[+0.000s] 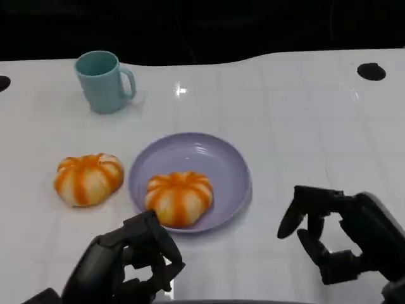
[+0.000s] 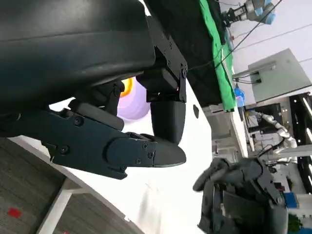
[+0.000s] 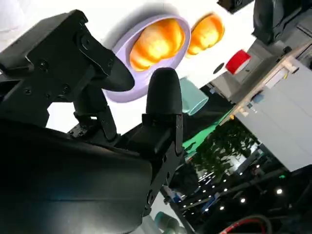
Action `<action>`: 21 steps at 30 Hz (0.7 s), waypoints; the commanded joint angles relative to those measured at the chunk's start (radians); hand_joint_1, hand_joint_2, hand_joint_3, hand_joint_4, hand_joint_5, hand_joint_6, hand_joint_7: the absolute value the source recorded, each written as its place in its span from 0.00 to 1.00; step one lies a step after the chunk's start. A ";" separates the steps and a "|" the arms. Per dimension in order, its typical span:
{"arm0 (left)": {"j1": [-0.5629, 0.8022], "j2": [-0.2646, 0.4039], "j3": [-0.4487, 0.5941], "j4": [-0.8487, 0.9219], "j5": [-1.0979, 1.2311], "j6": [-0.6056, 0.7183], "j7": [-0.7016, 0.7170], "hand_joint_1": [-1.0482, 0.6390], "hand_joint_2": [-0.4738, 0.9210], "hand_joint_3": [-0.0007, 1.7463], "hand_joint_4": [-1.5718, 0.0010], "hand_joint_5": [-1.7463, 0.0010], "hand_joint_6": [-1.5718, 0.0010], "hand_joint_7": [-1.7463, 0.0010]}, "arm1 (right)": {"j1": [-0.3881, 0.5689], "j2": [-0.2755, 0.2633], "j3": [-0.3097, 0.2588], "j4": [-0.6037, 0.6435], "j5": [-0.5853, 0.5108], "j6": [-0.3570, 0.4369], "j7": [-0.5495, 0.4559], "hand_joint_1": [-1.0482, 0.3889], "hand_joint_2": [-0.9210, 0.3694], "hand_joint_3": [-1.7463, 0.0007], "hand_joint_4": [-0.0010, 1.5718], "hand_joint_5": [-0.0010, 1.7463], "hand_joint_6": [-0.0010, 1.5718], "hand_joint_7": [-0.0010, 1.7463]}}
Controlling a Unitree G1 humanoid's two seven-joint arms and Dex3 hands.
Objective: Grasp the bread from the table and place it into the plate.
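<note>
On the white tiled table (image 1: 304,126), a round lilac plate (image 1: 218,158) holds one orange-striped bread bun (image 1: 179,197) at its near rim — a second striped bun (image 1: 88,178) lies just left of the plate. Both black hands, left (image 1: 136,256) and right (image 1: 329,231), hover empty, fingers apart. A teal mug (image 1: 102,81) stands behind.

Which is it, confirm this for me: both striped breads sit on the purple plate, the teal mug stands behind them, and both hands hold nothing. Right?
Not quite. One bread sits on the purple plate; the other bread lies on the table beside it, as the head view shows. The teal mug and the empty left hand and right hand are as stated.
</note>
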 commanded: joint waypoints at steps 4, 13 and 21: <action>-0.003 0.019 0.012 0.010 -0.006 -0.008 -0.001 0.32 1.00 0.19 0.56 0.00 0.63 0.09 | 0.080 -0.035 -0.037 -0.042 -0.044 -0.026 -0.019 0.72 0.54 0.11 0.55 1.00 0.46 0.85; -0.004 0.032 0.028 0.017 -0.029 -0.011 -0.014 0.33 1.00 0.19 0.56 0.00 0.63 0.10 | 0.095 -0.008 -0.026 -0.006 -0.101 -0.029 -0.084 0.75 0.56 0.09 0.54 1.00 0.47 0.86; -0.009 0.038 0.030 0.043 -0.023 -0.036 -0.011 0.33 1.00 0.18 0.56 0.00 0.63 0.10 | 0.081 -0.011 -0.022 0.033 -0.135 -0.037 -0.119 0.77 0.60 0.08 0.55 1.00 0.48 0.87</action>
